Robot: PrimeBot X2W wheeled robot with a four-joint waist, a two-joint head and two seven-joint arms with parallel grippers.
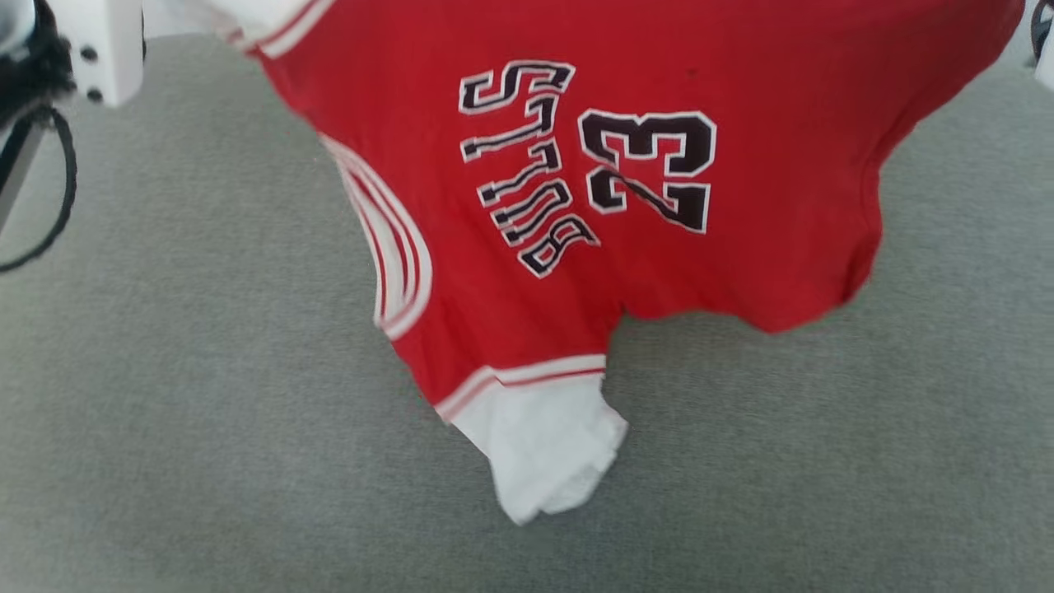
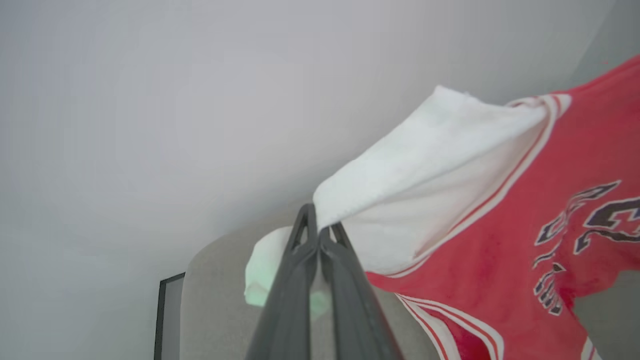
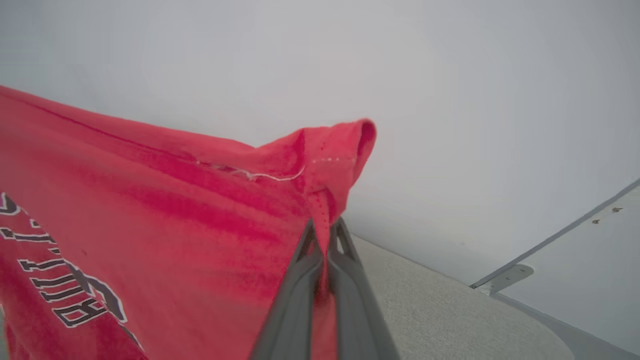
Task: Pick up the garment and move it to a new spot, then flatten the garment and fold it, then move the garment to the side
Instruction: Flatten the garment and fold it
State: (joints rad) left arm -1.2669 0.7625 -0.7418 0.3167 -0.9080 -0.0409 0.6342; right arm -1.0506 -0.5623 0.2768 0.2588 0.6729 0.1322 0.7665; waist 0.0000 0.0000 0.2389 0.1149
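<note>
Hanging garment (image 1: 626, 272) between jaws (both pinching)

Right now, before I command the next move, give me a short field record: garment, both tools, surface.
garment: red jersey, held up and spread between both tools, lettering towards the head camera
left tool: shut on the held sleeve, white, at its edge
right tool: shut on a red corner of the garment
free sleeve: white, droops lowest; contact with the surface cannot be told
surface: grey, beneath the garment
</note>
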